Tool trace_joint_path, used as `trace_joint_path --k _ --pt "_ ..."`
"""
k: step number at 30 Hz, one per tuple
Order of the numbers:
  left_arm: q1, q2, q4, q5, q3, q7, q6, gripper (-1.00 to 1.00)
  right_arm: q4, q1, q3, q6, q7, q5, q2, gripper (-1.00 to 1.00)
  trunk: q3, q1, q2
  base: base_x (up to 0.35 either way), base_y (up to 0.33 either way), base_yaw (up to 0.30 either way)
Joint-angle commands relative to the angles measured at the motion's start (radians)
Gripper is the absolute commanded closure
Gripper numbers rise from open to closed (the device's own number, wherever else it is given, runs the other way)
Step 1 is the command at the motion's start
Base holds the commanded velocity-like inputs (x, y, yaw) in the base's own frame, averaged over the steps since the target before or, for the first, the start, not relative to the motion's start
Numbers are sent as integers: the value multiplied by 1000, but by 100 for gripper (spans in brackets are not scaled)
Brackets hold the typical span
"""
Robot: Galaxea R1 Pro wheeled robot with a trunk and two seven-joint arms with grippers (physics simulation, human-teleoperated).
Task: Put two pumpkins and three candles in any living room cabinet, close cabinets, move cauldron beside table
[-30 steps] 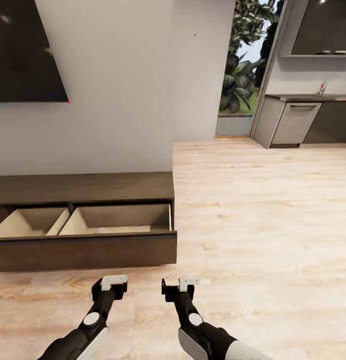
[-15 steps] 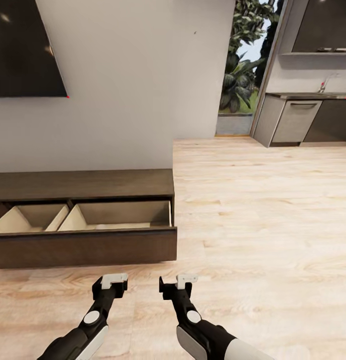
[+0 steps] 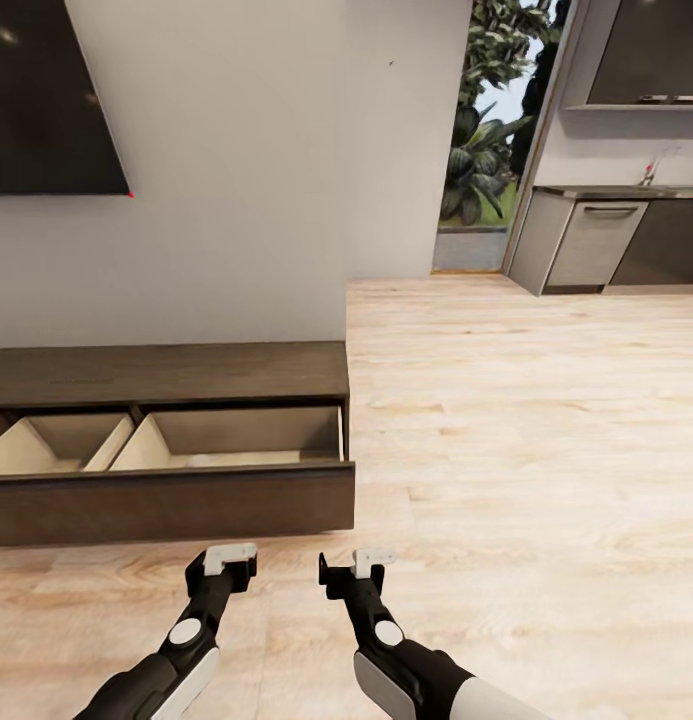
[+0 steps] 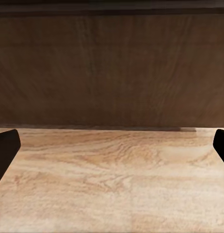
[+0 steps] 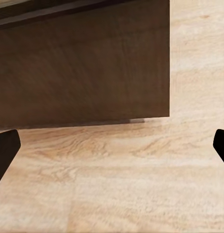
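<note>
Looking down from the head cam, I've got the cabinet sitting at about 10 o'clock against a plain white wall, long, low and dark brown. Its wide drawer is pulled out, and I can see the pale beige lining split into two compartments by a slanted divider. There's a faint pale shape on the floor of the right compartment, too blurry for me to say what it is.

Up at 11 o'clock a dark screen hangs on the wall. The wood floor is light planks running off toward 1 o'clock, where a tall window shows green plants, and just right of that are the grey kitchen units under a dark countertop with a tap.

Both arms hang low at 6 o'clock over bare floor, just short of the drawer front. My left gripper has its fingers spread wide with nothing between them; in its wrist cam I get the dark fingertips at the frame edges and the drawer front straight ahead. My right gripper is spread apart and empty too, and its wrist cam faces the drawer's right-hand corner with floor beside it.
</note>
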State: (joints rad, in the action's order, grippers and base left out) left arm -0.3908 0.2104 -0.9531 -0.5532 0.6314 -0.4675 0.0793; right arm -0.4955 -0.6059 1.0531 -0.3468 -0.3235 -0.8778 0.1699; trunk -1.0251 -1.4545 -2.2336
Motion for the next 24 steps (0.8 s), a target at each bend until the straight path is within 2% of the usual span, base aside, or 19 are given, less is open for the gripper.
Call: trace_joint_path --k 1,24 --pt "-2 1 1 -11 6 -7 7 -100 0 -2 8 -6 -6 -9 -1 -100 -1 0 0 41 0 0" --pt "-1 -3 6 -11 5 -11 7 -100 0 -2 6 -23 -19 -9 -2 -100 -1 0 0 55 0 0"
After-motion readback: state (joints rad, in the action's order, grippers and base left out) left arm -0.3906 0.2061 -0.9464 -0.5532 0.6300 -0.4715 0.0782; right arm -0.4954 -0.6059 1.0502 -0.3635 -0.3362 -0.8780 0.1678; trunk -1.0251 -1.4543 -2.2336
